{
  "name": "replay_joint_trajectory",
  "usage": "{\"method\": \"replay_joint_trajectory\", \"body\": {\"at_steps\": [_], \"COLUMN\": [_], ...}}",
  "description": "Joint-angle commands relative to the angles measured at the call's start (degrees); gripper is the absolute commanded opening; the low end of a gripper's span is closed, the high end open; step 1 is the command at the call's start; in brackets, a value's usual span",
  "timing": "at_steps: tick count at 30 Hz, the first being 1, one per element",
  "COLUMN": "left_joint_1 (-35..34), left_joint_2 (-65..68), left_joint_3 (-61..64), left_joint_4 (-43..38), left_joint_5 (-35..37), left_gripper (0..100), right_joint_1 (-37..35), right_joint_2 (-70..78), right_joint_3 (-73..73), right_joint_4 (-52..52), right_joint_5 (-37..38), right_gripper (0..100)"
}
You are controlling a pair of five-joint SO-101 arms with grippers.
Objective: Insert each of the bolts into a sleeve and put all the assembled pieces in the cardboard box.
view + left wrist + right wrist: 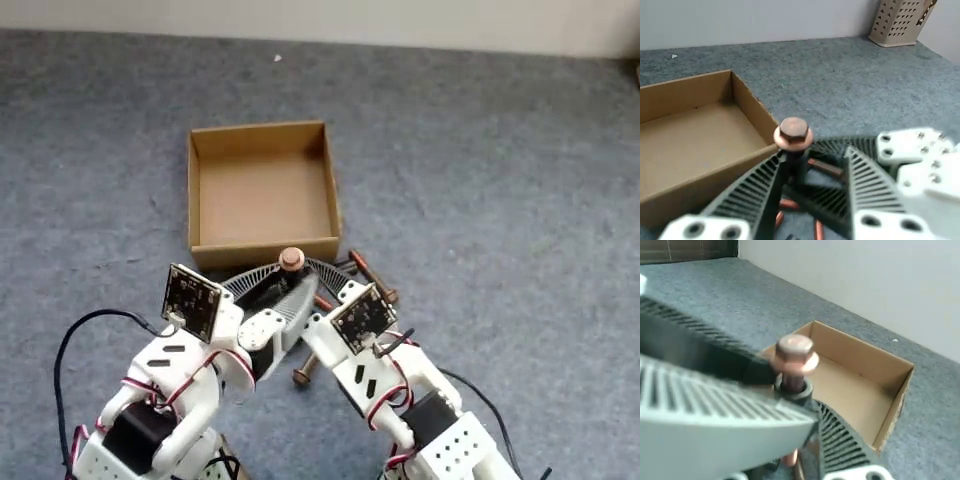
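A copper bolt [291, 259] stands head up in a black sleeve [792, 161], held above the carpet just in front of the cardboard box [265, 128]. My left gripper [790, 172] comes in from the left and is opening at the sleeve, its dark ribbed fingers [752, 187] parted under the bolt head [792, 131]. My right gripper [807, 407] comes in from the right and is shut on the same sleeve [792, 388], just below the bolt head [795, 354]. The bolt's shank is hidden. The box [747, 102] holds nothing.
Loose copper bolts lie on the grey carpet by the grippers: one [362, 270] to the right of the box's front corner, another [303, 375] between the two arms. The box's open side [892, 407] is close behind the held piece. A perforated beige holder [900, 22] stands far back.
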State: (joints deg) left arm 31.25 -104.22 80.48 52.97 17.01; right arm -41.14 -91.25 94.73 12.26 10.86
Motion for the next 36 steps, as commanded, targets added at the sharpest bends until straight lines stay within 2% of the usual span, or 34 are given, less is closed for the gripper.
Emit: {"method": "replay_joint_trajectory", "body": {"at_steps": [1,5,9,12,15,19,20,24,28,32,36], "left_joint_1": [1.6,0.1,-6.5,-13.5,-21.4,-33.2,-35.8,-45.3,-51.0,-54.5,-55.1], "left_joint_2": [0.3,0.2,0.2,0.2,0.2,0.2,0.2,0.2,0.2,0.2,0.2], "left_joint_3": [-2.6,-9.2,-15.0,-15.5,-15.3,-15.3,-15.2,-9.9,-0.7,7.7,13.8], "left_joint_4": [7.3,12.0,13.3,13.3,13.3,13.3,13.3,12.8,12.8,12.8,12.7], "left_joint_5": [0.1,0.0,-0.4,-1.9,-6.9,-11.0,-12.1,-14.3,-14.5,-14.6,-14.9], "left_gripper": [35,35,35,33,24,3,0,3,1,1,1], "right_joint_1": [1.4,1.4,2.2,5.8,10.9,14.9,15.6,17.6,17.8,17.5,17.5], "right_joint_2": [-0.9,-0.9,-0.9,-0.9,-0.9,-0.9,-0.9,-0.4,2.9,11.8,24.7], "right_joint_3": [-3.6,-3.6,-3.6,-3.6,-3.6,-3.3,-3.6,-8.0,-19.4,-31.1,-40.7], "right_joint_4": [-1.5,-1.5,-1.5,-1.5,-1.5,-0.2,2.1,17.0,29.3,35.2,36.3], "right_joint_5": [0.0,0.0,0.0,0.0,0.0,-0.1,-1.0,-11.4,-14.2,-16.2,-15.9], "right_gripper": [0.5,0.5,0.5,0.5,0.5,0.5,0.5,0.5,0.5,0.5,0.5]}}
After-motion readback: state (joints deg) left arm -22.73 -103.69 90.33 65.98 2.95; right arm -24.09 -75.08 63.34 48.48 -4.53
